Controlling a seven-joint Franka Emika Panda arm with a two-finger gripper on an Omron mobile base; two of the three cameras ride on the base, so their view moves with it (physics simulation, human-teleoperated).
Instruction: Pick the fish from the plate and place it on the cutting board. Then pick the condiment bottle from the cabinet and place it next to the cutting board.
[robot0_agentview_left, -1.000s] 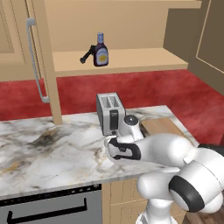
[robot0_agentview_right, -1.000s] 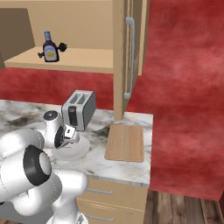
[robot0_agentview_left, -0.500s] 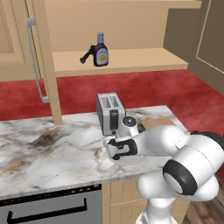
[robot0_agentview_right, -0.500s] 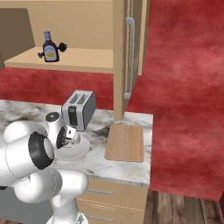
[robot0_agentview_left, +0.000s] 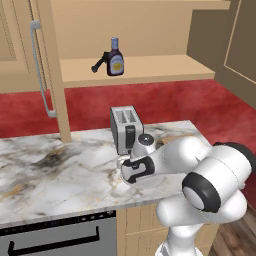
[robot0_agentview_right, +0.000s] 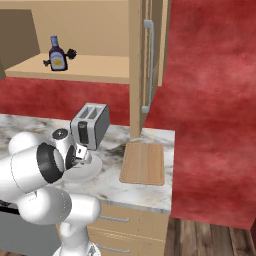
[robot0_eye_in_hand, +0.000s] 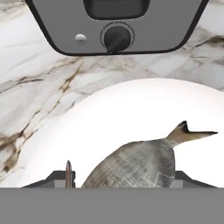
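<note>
The silvery-grey fish (robot0_eye_in_hand: 140, 164) lies on the white plate (robot0_eye_in_hand: 131, 105), tail pointing to the right in the hand view. My gripper (robot0_eye_in_hand: 124, 177) is down over it, one fingertip (robot0_eye_in_hand: 68, 173) close on each side of its body; I cannot see whether they touch. The plate (robot0_agentview_right: 89, 172) sits in front of the toaster, under my hand. To its right, bare on the counter, lies the wooden cutting board (robot0_agentview_right: 143, 162). The condiment bottle (robot0_agentview_left: 116, 59) (robot0_agentview_right: 57, 54) stands upright on the cabinet shelf (robot0_agentview_left: 160, 67).
A silver toaster (robot0_agentview_left: 126, 129) (robot0_eye_in_hand: 116, 22) stands just behind the plate. A small black brush-like tool (robot0_agentview_left: 99, 63) leans beside the bottle. A cabinet door with a grey bar handle (robot0_agentview_left: 41, 70) hangs open at the left. The counter ends right of the board.
The arm's elbow has swung forward, away from the cameras, while the hand has stayed low over the plate in front of the toaster.
</note>
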